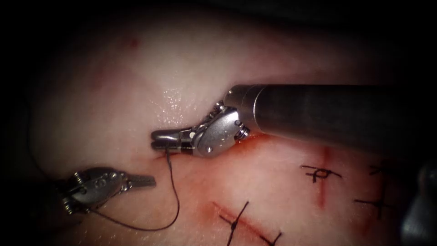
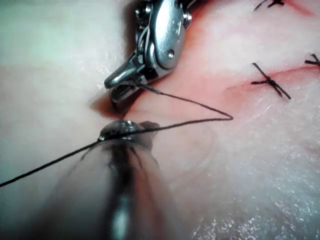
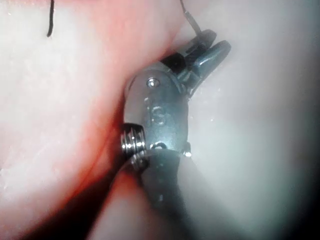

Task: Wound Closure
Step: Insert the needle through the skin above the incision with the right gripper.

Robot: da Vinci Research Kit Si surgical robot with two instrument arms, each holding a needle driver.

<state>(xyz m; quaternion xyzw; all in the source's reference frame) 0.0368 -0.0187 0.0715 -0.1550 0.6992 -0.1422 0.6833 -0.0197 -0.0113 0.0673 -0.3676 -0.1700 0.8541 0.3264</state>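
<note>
My right tool (image 1: 160, 139) reaches in from the right and lies flat on the tissue (image 1: 136, 82) at the left end of the cut (image 1: 255, 139). Its jaws are shut on a thin grey needle (image 3: 192, 22) near the tail; the rest of the curve is hidden under the jaws and in the tissue. Dark thread (image 1: 175, 196) drops from the jaws, loops down and runs left under my left tool (image 1: 146, 182). That tool lies lower left, jaws shut, nothing seen between them. In the left wrist view the thread (image 2: 200, 120) crosses over its tip (image 2: 122, 131), near the right tool (image 2: 120, 86).
Several tied black stitches sit on red lines at the lower right, such as one stitch (image 1: 321, 174) and another (image 1: 234, 222). Red fluid (image 1: 246, 142) stains the tissue under the right tool's wrist. The right shaft (image 1: 327, 114) crosses the upper right.
</note>
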